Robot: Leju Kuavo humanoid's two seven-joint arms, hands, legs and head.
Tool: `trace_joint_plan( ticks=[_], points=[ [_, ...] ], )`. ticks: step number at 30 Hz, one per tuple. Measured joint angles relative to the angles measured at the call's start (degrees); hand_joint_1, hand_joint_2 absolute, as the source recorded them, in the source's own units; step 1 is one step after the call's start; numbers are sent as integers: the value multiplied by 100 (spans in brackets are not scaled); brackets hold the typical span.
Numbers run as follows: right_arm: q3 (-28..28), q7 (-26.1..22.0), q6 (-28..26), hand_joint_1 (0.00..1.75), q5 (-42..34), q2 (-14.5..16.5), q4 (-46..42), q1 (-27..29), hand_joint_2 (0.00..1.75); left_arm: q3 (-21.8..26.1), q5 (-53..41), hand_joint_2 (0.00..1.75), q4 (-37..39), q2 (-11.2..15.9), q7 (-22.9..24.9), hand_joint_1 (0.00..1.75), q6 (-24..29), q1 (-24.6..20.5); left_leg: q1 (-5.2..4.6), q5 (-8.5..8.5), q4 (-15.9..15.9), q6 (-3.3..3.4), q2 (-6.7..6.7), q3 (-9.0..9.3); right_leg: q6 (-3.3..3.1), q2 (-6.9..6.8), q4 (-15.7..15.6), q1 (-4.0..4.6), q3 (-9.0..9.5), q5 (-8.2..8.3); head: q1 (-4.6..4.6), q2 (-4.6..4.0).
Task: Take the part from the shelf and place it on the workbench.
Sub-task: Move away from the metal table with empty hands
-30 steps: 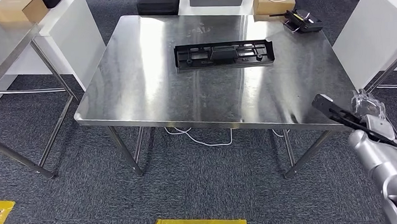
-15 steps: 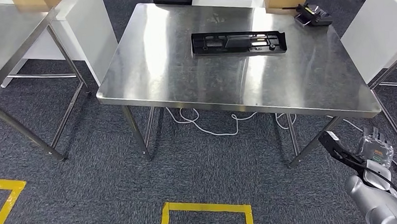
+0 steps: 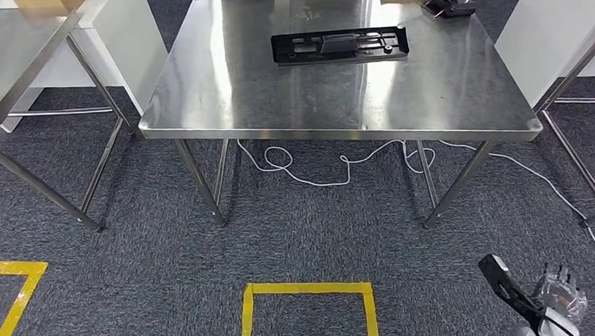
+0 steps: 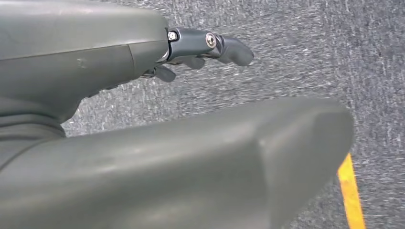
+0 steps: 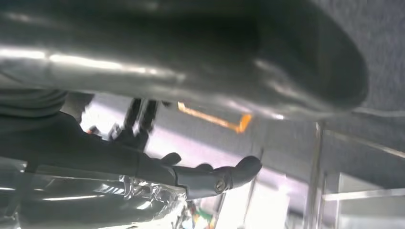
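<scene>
A long black part (image 3: 340,45) lies flat near the far edge of the steel surface (image 3: 337,98). The left robot hand (image 4: 143,143) hangs over carpet, fingers apart, holding nothing; the right robot hand (image 3: 547,305) sits low, its grip unclear.

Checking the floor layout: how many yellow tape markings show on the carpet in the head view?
2. One square outline lies at the bottom centre in front of the steel table; another sits at the bottom left corner, cut off. More may lie outside the frame.
</scene>
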Motion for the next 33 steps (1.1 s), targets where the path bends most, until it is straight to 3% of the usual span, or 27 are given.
trace_joint_plan(
  ticks=[1,2,3,5,7,9,14,16,18,19,20,21,22,23,24,25,26,28,29,30,32,33],
  points=[
    [-90,-28,-5,0,-28,46,7,61,0,0,-3,0,0,2,2,0,-5,1,18,-154,345,-25,-2,-33,-13,-11,27,6,-80,43,-1,0],
    [-164,-48,-5,0,-52,83,15,108,0,0,-4,0,0,2,2,0,-11,2,34,-169,533,-43,-2,5,-10,-18,62,9,-164,84,-1,0],
    [-233,-74,5,0,-91,122,26,149,0,0,-5,0,0,2,3,0,-24,3,51,-82,534,-53,-2,134,-1,-20,101,9,-251,122,-2,0],
    [-406,-180,132,0,-264,226,56,249,0,0,-22,0,-1,4,3,0,-54,-9,75,88,-29,-39,-9,651,33,-15,172,8,-403,190,-4,0],
    [-640,-358,371,0,-495,388,99,417,87,-2,-59,0,-3,7,3,0,-76,-28,64,16,-712,-2,-32,1123,97,-21,203,19,-486,259,3,0],
    [-842,-540,548,0,-654,565,150,592,175,-4,-88,0,-4,9,3,0,-89,-36,26,-65,-951,37,-48,1249,164,-38,195,21,-506,323,6,0],
    [-934,-638,615,0,-726,663,178,681,175,-4,-96,0,-4,12,3,0,-93,-37,2,-46,-949,64,-49,1236,201,-44,183,5,-511,360,-4,0],
    [-1065,-885,853,0,-784,783,247,829,175,-4,-102,0,-4,18,3,0,-87,-45,21,58,-1022,139,-35,1203,229,-35,214,31,-548,338,-4,0],
    [-1253,-1312,1123,0,-753,1075,411,1170,175,-4,-108,0,-7,33,-6,0,-68,-52,47,344,-1098,219,0,950,218,-8,1015,27,-774,-223,44,0],
    [-1307,-1442,1166,0,-705,1194,479,1302,175,-4,-107,0,-8,39,-10,0,-60,-54,52,480,-1103,222,19,791,229,4,1437,-1,-845,-466,67,0],
    [-1341,-1507,1170,0,-670,1294,531,1402,175,-4,-107,0,-9,44,-14,0,-56,-52,57,613,-1098,207,39,621,277,10,1771,-24,-837,-597,92,0],
    [-1360,-1507,1172,0,-664,1323,549,1420,175,-4,-107,0,-9,45,-14,0,-56,-52,66,697,-1097,180,54,516,359,11,1664,-45,-655,-446,92,0],
    [-1377,-1507,1174,0,-662,1343,559,1424,175,-4,-107,0,-9,46,-14,0,-56,-56,73,781,-1092,145,66,425,421,11,1365,-70,-367,-324,93,0],
    [-1390,-1507,1179,0,-659,1360,565,1418,175,-4,-107,0,-11,49,-15,0,-55,-61,74,861,-1087,102,75,348,442,15,900,-72,1,-321,97,0],
    [-1399,-1508,1193,0,-659,1375,568,1412,175,-4,-108,0,-14,52,-17,0,-55,-66,71,942,-1089,57,84,303,405,26,459,-48,296,-384,84,0],
    [-1406,-1516,1228,0,-664,1391,575,1411,131,-4,-109,0,-16,56,-22,0,-53,-72,64,1022,-1102,19,91,287,344,37,114,-21,501,-479,75,-1],
    [-1419,-1540,1289,0,-698,1408,587,1415,87,-4,-114,0,-17,59,-27,0,-53,-73,62,1100,-1132,-9,96,283,268,47,-77,18,585,-546,56,-1],
    [-1488,-1656,1477,0,-814,1463,628,1468,87,-5,-133,0,-15,65,-33,0,-55,-56,96,1175,-1170,-54,93,272,121,30,-88,8,498,-469,21,-1],
    [-1538,-1725,1607,0,-889,1500,651,1503,131,-7,-155,0,-13,68,-33,0,-59,-42,119,1027,-1094,-74,84,239,39,13,-74,-2,439,-401,8,0],
    [-1592,-1775,1755,0,-947,1542,673,1546,175,-9,-177,0,-12,72,-34,0,-63,-28,136,745,-902,-98,71,189,-36,-6,-73,-10,365,-324,-3,0],
    [-1684,-1741,2030,0,-1008,1631,714,1623,175,-21,-232,0,-11,75,-36,0,-70,-20,144,-16,-179,-128,46,69,-131,-29,-63,20,199,-161,-9,0],
    [-1716,-1650,2108,0,-993,1678,734,1662,175,-31,-262,0,-11,77,-32,0,-65,-21,143,-267,237,-136,37,34,-144,-35,-52,40,107,-83,-13,0]
  ],
)
